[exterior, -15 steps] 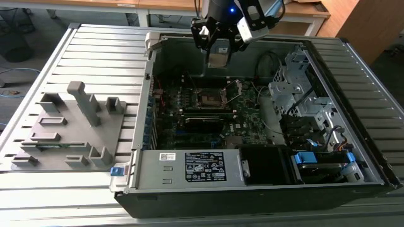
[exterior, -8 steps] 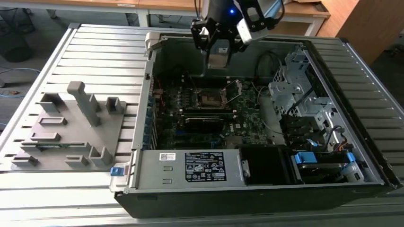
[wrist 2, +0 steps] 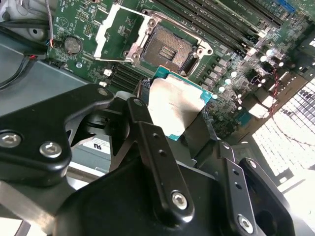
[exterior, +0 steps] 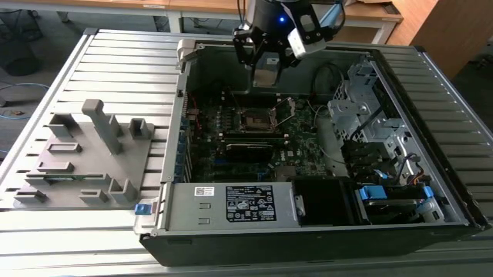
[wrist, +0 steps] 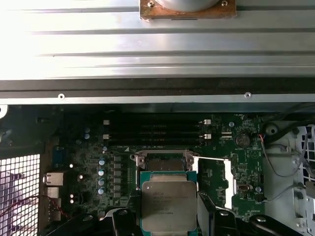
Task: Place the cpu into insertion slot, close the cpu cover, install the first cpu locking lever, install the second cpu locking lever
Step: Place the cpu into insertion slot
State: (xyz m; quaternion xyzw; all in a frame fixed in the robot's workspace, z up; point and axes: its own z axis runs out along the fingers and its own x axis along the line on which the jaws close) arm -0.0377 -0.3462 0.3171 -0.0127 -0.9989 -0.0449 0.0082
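First wrist view: gripper (wrist: pixel 169 217) clasps cpu (wrist: pixel 169 199), top camera-facing.

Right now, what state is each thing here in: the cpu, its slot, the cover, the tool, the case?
cpu, gripped by its edges in the tool, held clear of the slot, not seated.
insertion slot, open and empty.
cpu cover, swung open beside the slot.
tool, shut on the cpu.
computer case, side open, inside exposed.

Gripper (wrist 2: pixel 173 117) clamping cpu (wrist 2: pixel 178 104) by opposite edges, dull metal top facing camera. Cpu hanging above motherboard (wrist 2: pixel 236 59), well clear of bare socket (wrist 2: pixel 167 51). Cpu cover (wrist 2: pixel 104 30) lying flipped open beside socket. Coin cell (wrist 2: pixel 73 45) sitting near cover.
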